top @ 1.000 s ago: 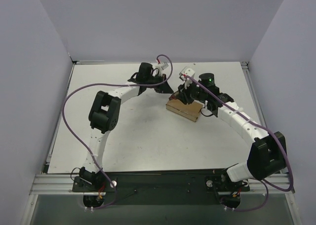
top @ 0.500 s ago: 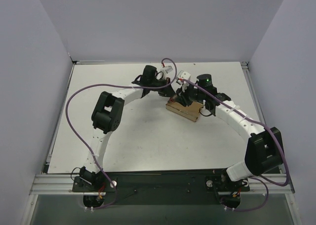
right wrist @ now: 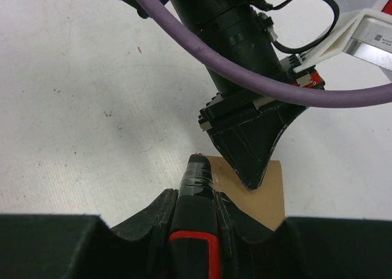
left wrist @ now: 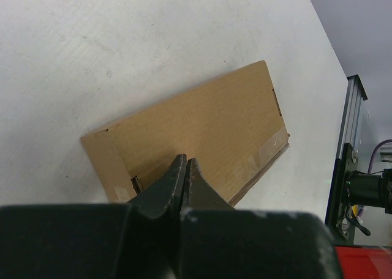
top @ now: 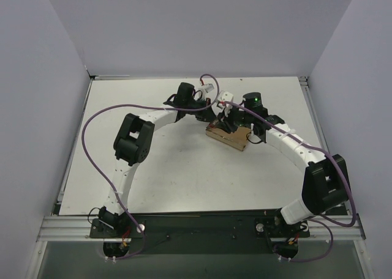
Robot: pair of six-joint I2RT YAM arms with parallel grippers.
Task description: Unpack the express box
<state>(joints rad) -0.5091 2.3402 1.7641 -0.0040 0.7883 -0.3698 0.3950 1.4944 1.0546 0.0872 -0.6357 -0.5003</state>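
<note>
Left gripper (top: 207, 111) has barely moved and still sits over the box (top: 229, 138). Right arm has nudged slightly left. Box looks unmoved.

Left side of the top view: left arm arcs across bare table (top: 177, 169), wrist ending at the box's upper-left corner. In the left wrist view its fingers are pressed together with no gap and nothing between them. The tips sit low over the near left end of the box, by a small slot in the side wall. Whether they touch the cardboard I can't tell.

Centre, a little right: box lies flat on the table, long side angled, flaps down. A clear tape (left wrist: 262, 152) patch shows at its right corner.

Right of it: right gripper (right wrist: 195, 200) is clamped on a black and red knife (right wrist: 196, 180). The knife tip points at the box's far edge, just beside the left fingers.

Handling, as a guess: a shallow plain carton, probably light and fairly stiff, and likely to skid on the smooth table if the knife pushes it. It would want pinning from above on the flat top, clear of the seam. For lifting or opening, take a flap edge or pinch across the short side. The tape looks slick, so avoid gripping there.
</note>
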